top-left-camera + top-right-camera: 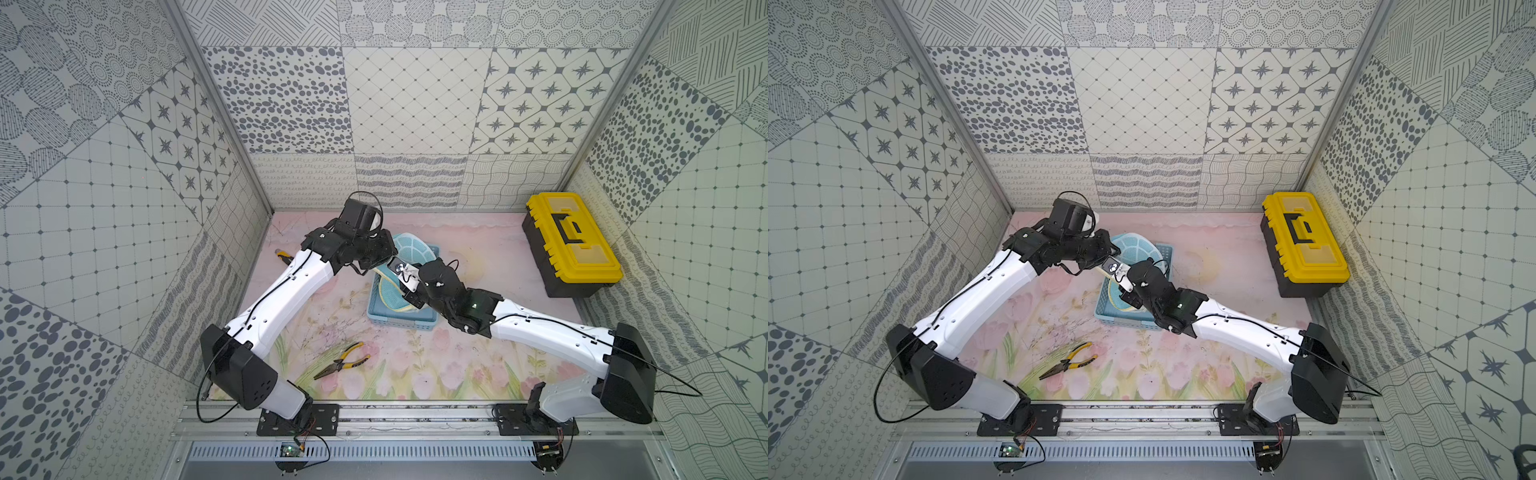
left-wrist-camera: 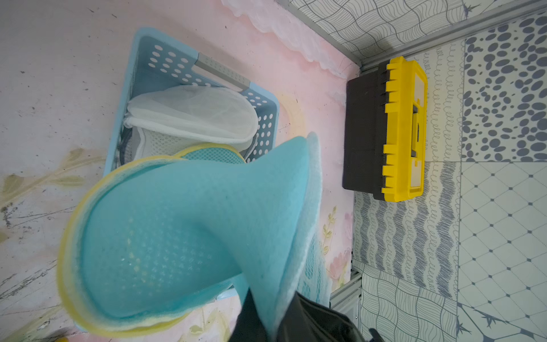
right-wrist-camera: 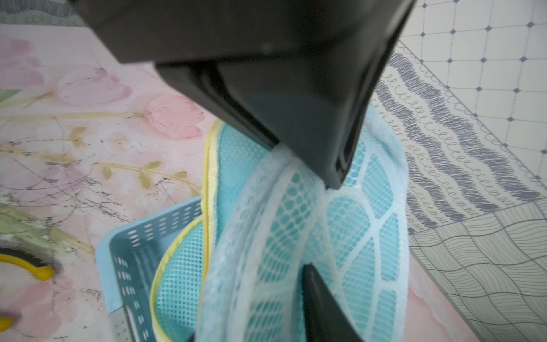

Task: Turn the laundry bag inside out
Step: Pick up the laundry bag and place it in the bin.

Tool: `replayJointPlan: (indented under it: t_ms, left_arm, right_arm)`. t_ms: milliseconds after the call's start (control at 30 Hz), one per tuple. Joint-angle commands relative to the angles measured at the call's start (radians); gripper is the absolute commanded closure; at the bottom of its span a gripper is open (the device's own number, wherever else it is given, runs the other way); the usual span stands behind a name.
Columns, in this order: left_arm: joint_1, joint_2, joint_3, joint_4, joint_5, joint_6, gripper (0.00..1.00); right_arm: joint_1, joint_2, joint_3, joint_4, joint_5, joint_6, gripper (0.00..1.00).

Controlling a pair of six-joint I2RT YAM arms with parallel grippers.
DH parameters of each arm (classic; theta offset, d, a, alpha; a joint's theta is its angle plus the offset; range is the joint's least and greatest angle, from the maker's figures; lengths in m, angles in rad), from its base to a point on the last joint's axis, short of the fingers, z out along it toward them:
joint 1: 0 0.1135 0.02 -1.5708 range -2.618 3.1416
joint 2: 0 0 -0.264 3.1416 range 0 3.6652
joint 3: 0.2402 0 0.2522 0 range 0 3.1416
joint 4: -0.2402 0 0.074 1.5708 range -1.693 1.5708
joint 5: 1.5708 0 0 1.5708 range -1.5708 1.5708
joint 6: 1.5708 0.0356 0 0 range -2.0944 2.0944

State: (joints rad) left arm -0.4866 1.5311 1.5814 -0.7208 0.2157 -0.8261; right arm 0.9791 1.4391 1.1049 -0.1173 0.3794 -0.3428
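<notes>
Both hands on the laundry bag [image 1: 414, 248] over the blue basket [image 1: 401, 322], frame centre in both top views.

Left hand [image 2: 270, 322] is pinched tight on the bag's turquoise mesh, bag lifted partly out of the basket. Right hand [image 3: 318, 228] has mesh between its fingers [image 3: 322, 305]; can't tell if the grip is made. White mesh bag [image 2: 192, 114] lies inside the basket. Pliers [image 1: 343, 361] lower centre on the bench [image 1: 478, 365], yellow toolbox [image 1: 571, 243] at right.

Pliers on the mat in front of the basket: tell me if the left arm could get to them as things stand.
Probably not yet. The pliers lie uncovered beside its forearm, but the left gripper is shut on the blue laundry bag above the basket.
</notes>
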Motion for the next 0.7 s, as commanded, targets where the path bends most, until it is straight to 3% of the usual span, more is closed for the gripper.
replayJointPlan:
  t_ms: [0, 33, 67, 100, 167, 300, 467, 667]
  left_arm:
    - [0.009, -0.010, -0.001, 0.073, 0.074, -0.047, 0.93]
    - [0.011, -0.017, -0.005, 0.090, 0.084, -0.044, 0.81]
    - [0.012, -0.027, -0.016, 0.106, 0.092, -0.036, 0.62]
    - [0.015, -0.042, -0.030, 0.129, 0.088, -0.026, 0.51]
    - [0.028, -0.100, -0.080, 0.202, 0.086, 0.017, 0.38]
    - [0.042, -0.224, -0.184, 0.292, 0.030, 0.095, 0.24]
    - [0.042, -0.372, -0.337, 0.415, -0.044, 0.180, 0.17]
    - [0.041, -0.417, -0.428, 0.433, 0.038, 0.218, 0.10]
  right_arm:
    - [-0.033, -0.011, 0.017, 0.102, 0.033, 0.022, 0.94]
    - [-0.054, -0.021, 0.018, 0.098, -0.001, 0.042, 1.00]
    - [-0.075, -0.037, 0.021, 0.092, -0.048, 0.063, 1.00]
    - [-0.096, -0.052, 0.022, 0.087, -0.088, 0.082, 1.00]
    - [-0.165, -0.094, 0.017, 0.088, -0.239, 0.131, 1.00]
    - [-0.300, -0.156, 0.004, 0.112, -0.474, 0.239, 1.00]
    - [-0.395, -0.195, -0.001, 0.106, -0.616, 0.311, 1.00]
    - [-0.508, -0.237, -0.044, 0.172, -0.840, 0.407, 1.00]
